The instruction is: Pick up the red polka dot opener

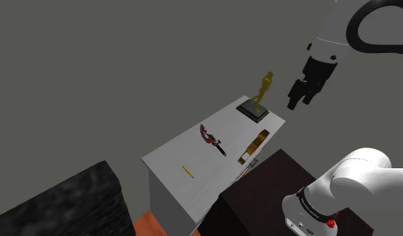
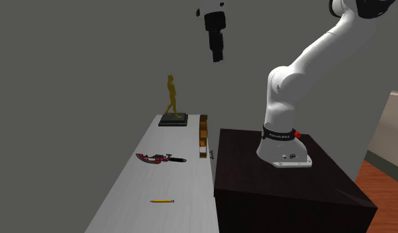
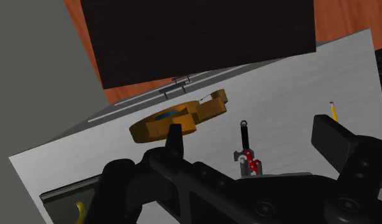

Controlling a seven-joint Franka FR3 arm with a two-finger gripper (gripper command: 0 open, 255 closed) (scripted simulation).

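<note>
Black two-finger gripper (image 3: 250, 132) hangs high above the white tabletop (image 1: 171, 158), jaws wide apart, apparently touching nothing; the red, black-handled opener (image 1: 212, 139) lies flat there, between a gold figurine (image 1: 263, 90) and a yellow pencil (image 1: 187, 172).

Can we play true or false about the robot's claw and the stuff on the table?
1. The claw is holding the red opener. False: the claw hangs open high above the table, and the red opener lies on the table.
2. A gold statue stands on a dark base. True.
3. The yellow pencil is lying on top of the red opener. False: the yellow pencil lies apart from it on the table.
4. The red opener lies between the gold statue and the yellow pencil. True.
</note>
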